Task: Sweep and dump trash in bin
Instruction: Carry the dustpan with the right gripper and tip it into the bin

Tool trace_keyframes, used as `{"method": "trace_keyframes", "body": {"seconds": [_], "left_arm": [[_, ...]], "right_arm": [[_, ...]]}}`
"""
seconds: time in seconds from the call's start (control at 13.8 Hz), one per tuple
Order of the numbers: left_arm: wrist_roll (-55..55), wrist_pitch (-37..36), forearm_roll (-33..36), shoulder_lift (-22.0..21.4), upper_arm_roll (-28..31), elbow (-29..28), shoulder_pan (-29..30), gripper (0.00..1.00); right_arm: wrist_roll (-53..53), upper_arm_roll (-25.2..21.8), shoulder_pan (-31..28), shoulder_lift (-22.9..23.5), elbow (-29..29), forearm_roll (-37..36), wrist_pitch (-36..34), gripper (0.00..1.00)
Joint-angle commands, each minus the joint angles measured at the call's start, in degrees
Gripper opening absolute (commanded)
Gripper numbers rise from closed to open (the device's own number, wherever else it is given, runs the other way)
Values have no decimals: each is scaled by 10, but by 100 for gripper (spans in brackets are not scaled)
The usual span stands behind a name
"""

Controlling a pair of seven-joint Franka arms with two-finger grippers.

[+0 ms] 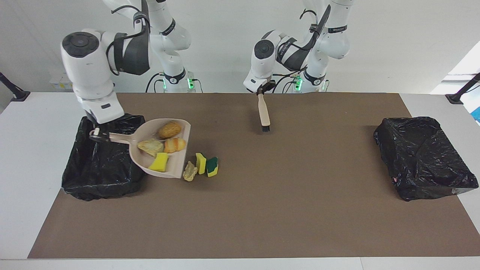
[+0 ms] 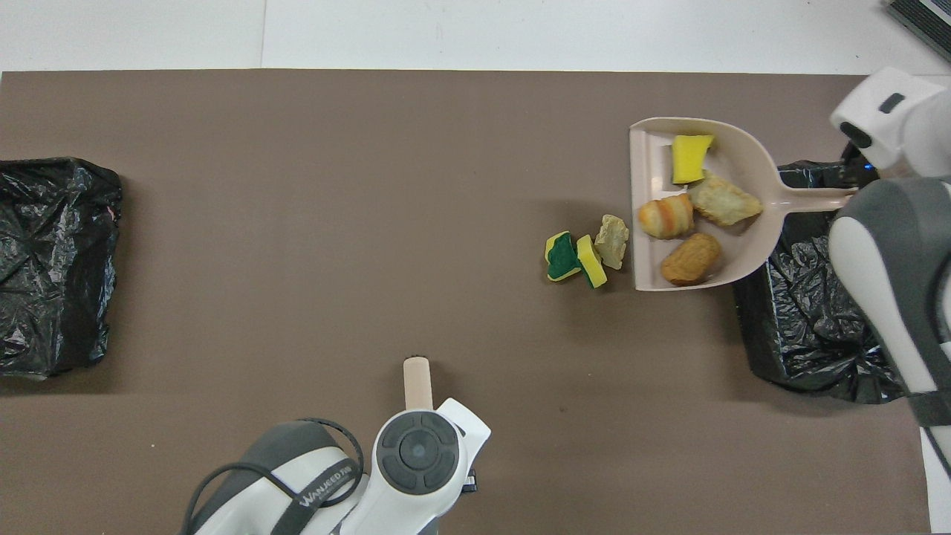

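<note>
The right pincer (image 1: 98,135) pinches the handle of the dustpan (image 1: 176,165), raised partly over the bin (image 1: 105,176) at the right arm's end of the surface. Four trash pieces (image 1: 162,144) ride in the pan; three more (image 1: 201,167) lie on the brown mat (image 1: 262,206) beside its lip (apparently not touching). The left pincer (image 1: 262,91) grips the brush (image 1: 264,116), bristles down, over the mat.
</note>
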Motion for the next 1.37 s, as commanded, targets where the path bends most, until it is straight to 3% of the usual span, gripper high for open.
{"method": "trace_keyframes", "body": {"seconds": [0.0, 0.14, 0.36, 0.65, 0.72, 0.94, 1.16, 1.23, 1.3], "left_arm": [[-23, 44, -28, -54, 11, -67, -23, 0], [-20, 91, -34, -58, 10, -101, -35, 0], [-9, 97, -49, -63, 11, -112, -36, 0], [46, 108, -75, -63, 12, -123, -29, 0], [48, 110, -74, -60, 12, -121, -29, 6], [66, 101, -75, -57, 15, -116, -26, 41], [66, 99, -73, -35, 16, -88, -6, 92], [66, 99, -67, -27, 18, -74, -1, 100], [67, 96, -64, -20, 19, -54, 12, 100]], "right_arm": [[-30, 8, -58, -10, -5, -70, -2, 0], [-29, 9, -86, -16, -13, -149, 15, 0], [-9, 8, -98, -39, -68, -262, 94, 0], [24, 8, -106, -53, -116, -357, 97, 0], [23, 8, -107, -54, -117, -368, 93, 0], [-10, 8, -110, -64, -116, -384, 74, 0], [-59, 10, -112, -78, -115, -382, 69, 0], [-66, 10, -106, -80, -115, -382, 70, 0], [-70, 10, -104, -86, -115, -382, 69, 0]]}}
